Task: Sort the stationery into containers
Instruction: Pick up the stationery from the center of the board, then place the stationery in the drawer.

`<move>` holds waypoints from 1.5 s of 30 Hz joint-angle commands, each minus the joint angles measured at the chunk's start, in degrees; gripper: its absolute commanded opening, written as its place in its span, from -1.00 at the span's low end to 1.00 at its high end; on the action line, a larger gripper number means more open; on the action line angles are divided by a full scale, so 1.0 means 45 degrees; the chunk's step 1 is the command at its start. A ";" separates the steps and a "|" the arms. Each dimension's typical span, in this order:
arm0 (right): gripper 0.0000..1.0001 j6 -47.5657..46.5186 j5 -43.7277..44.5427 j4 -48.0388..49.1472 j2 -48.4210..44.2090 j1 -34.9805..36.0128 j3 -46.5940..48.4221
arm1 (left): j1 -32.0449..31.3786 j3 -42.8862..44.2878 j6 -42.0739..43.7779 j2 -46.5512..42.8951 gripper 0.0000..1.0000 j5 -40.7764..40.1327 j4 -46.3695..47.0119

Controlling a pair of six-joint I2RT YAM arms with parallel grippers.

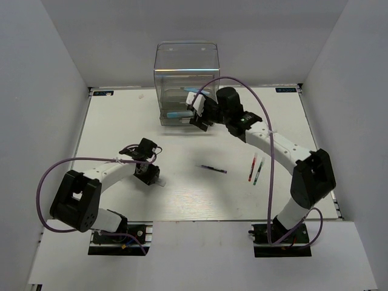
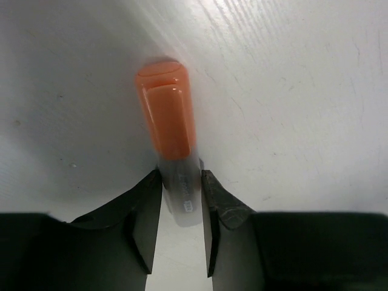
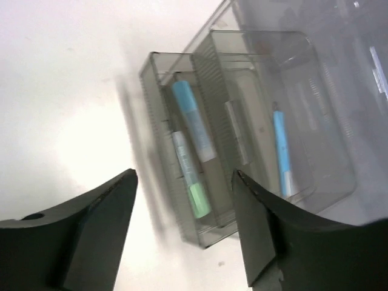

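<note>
White bench (image 1: 121, 121), near edge: the left hand (image 2: 180, 177) is closing on the clear barrel of the orange-capped marker (image 2: 167, 109). Mid-bench, the thin dark pen (image 1: 211, 168), red pen (image 1: 251, 168) and teal pen (image 1: 258, 170) lie loose, unsorted. Farther back, the right hand (image 3: 183, 179) hangs spread and empty over the drawers (image 3: 315, 139), which already hold the light blue marker (image 3: 191, 118), green-tipped marker (image 3: 191, 182) and blue pen (image 3: 280, 145).
</note>
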 commanded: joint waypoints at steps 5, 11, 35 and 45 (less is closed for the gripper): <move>0.81 0.2488 -0.0726 -0.0064 -0.1475 -0.0203 -0.2064 | -0.0100 0.0297 0.0505 0.0517 -0.36 0.0412 0.0671; 0.52 0.4069 -0.1154 -0.0455 -0.2041 -0.0651 -0.3471 | -0.0237 0.1312 0.1345 0.0108 -0.66 0.1346 0.2308; -0.69 0.4442 -0.0902 -0.0729 -0.3526 -0.1531 -0.6421 | -0.0100 0.7367 0.0840 0.4167 -1.00 0.2288 0.7410; -0.61 0.4520 -0.0979 -0.0651 -0.3839 -0.1766 -0.6812 | -0.0100 0.7269 -0.2032 0.5378 -1.00 0.1604 0.8737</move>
